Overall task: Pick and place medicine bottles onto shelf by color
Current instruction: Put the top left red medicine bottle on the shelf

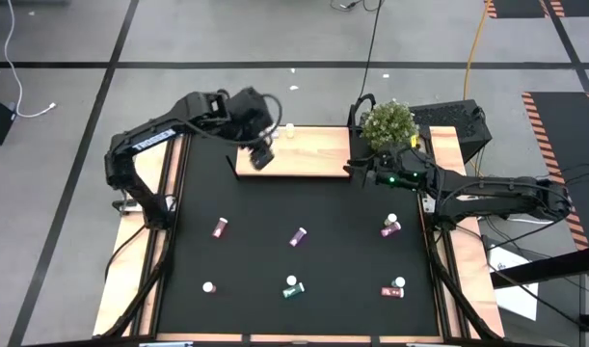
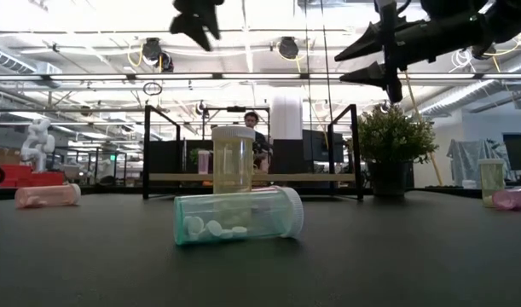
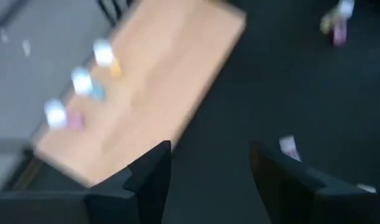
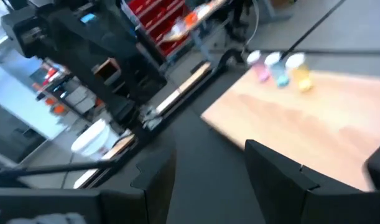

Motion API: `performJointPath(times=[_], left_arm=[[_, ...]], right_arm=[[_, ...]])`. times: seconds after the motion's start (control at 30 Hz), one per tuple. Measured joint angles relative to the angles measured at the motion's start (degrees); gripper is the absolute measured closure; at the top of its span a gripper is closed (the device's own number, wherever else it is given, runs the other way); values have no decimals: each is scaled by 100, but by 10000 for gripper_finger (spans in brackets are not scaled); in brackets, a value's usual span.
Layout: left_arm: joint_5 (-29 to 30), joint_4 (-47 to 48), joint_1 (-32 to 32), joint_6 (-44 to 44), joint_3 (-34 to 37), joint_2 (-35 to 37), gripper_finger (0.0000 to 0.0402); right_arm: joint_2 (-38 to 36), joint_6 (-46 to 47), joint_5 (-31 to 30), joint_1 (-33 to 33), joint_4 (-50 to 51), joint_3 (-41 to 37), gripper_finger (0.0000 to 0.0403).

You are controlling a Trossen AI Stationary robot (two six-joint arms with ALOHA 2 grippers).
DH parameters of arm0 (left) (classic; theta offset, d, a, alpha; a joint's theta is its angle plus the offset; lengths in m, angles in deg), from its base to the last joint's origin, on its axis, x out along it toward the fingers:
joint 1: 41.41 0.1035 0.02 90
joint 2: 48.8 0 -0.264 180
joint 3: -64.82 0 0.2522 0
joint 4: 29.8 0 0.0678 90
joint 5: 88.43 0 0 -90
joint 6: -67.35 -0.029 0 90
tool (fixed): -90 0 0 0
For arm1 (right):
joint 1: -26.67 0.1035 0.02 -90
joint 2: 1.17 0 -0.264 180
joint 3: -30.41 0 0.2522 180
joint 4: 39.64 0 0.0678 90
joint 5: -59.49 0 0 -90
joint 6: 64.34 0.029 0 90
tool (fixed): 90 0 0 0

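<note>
With three bottles (image 3: 82,84) standing along the shelf's (image 1: 313,154) far edge and the rest scattered on the bench (image 1: 275,260), both the left pincer (image 1: 262,154) and right pincer (image 1: 357,172) hover empty, fingers apart, so fetching another bottle looks next.

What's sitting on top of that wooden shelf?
Three small bottles stand on the shelf: pink, blue and yellow. From above, the left claw covers part of the board.

The shelf (image 1: 308,154) is light wood with a smooth matt face. The tabletop (image 1: 275,260) is matt black, and the near green bottle (image 2: 237,216) is glossy see-through plastic with a white cap.
</note>
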Motion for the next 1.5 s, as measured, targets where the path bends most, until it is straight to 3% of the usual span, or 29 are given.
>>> performJointPath(times=[0.17, 0.27, 0.37, 0.7, 0.83, 0.97, 1.2, 1.5], left_arm=[[340, 957, -452, 579, 0, 23, 211], [545, 1414, -640, 610, 25, 26, 222], [432, 1290, -778, 754, 386, 114, 237], [191, 453, -1009, 1103, 3491, 1351, 267], [-59, -282, -1019, 1138, 4561, 1477, 245], [-86, -1047, -1011, 1275, 5402, 1406, 196], [-510, -1612, -774, 1802, 6373, 1172, 127], [-1127, -2486, -763, 2554, 6894, 1131, 121]], right_arm=[[280, 519, 112, 310, -213, -1, 218], [494, 762, -306, 671, -504, -1, 218], [743, 992, -660, 1042, -892, -1, 218], [1844, 1628, -2459, 2630, -1397, 527, 218], [2475, 1780, -2889, 3091, -1411, 896, 218], [3035, 2537, -3177, 3403, -1406, 968, 218], [3498, 3465, -3734, 3950, -1489, 991, 218], [3507, 3520, -3840, 4041, -1754, 989, 218]])
